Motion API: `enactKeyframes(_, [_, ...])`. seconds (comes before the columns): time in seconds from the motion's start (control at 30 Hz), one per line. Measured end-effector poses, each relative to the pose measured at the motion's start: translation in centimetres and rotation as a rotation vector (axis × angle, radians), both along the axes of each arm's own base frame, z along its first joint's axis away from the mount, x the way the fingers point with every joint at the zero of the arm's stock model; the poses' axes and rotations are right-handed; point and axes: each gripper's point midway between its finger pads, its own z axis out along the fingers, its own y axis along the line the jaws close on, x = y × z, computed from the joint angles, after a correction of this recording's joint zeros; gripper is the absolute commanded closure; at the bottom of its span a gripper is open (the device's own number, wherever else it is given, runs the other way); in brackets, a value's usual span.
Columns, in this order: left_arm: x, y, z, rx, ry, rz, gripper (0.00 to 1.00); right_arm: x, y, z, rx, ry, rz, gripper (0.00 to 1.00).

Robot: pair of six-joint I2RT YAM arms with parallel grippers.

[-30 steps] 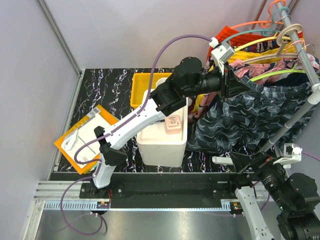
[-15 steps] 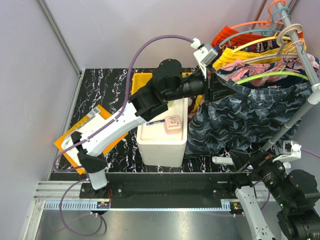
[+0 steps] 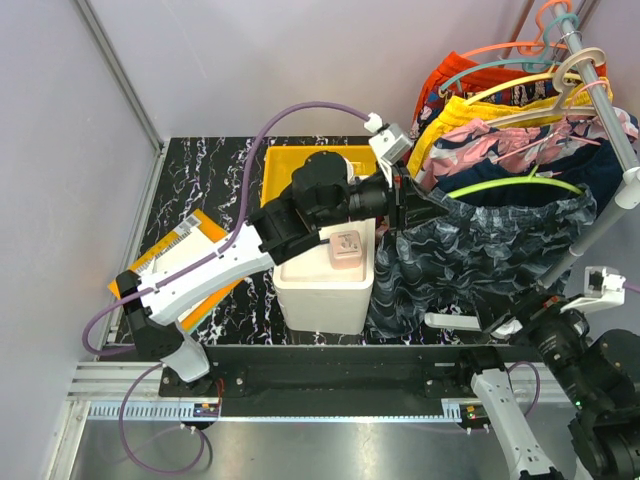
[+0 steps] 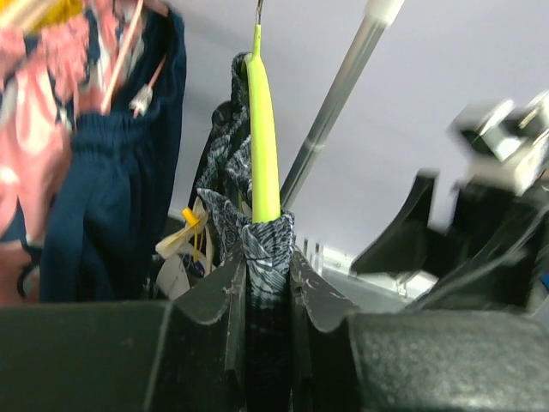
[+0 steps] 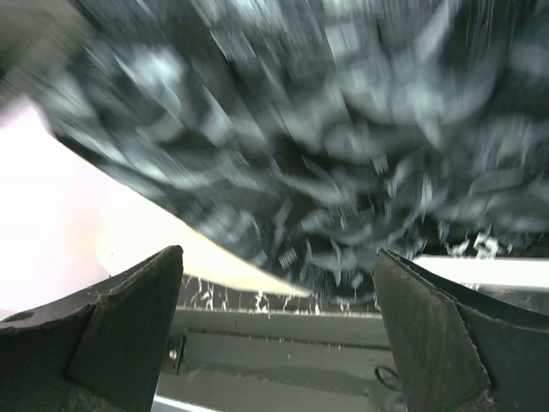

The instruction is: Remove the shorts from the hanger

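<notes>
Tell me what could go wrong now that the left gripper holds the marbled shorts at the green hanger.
The left gripper pinches the marbled shorts right at the tip of the lime hanger, so pulling may drag the hanger off the rail too. The cloth may also snag on that tip and slip from the jaws.

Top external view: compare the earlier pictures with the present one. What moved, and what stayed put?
The left gripper, shut on the marbled shorts, pulled left and toward the arm bases, dragging their waistband and the green hanger along. The right gripper, open, shifted slightly right. The white bin, yellow tray and other hung clothes stayed.
</notes>
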Motion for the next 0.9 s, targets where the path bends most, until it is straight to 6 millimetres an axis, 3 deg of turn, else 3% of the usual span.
enactKeyframes(0.17, [-0.1,0.4,-3.2,0.033,0.008,0.005,1.00,1.7,-0.4,3.3,-0.031,-0.012,-0.026,0.00])
enactKeyframes(0.33, [-0.4,1.0,-4.8,0.041,-0.003,0.006,1.00,5.4,-0.7,6.4,-0.077,0.009,-0.048,0.00])
enactKeyframes(0.5, [-0.9,2.0,-4.2,0.009,-0.021,0.005,1.00,7.9,-1.2,7.6,-0.127,0.022,-0.072,0.02])
enactKeyframes(0.8, [-2.1,3.8,-1.8,-0.063,-0.053,-0.007,1.00,7.9,-2.8,12.7,-0.183,-0.113,-0.147,0.35])
enactKeyframes(0.9, [-2.4,3.9,-1.6,-0.080,-0.050,-0.018,1.00,7.8,-2.9,14.1,-0.185,-0.158,-0.149,0.38])
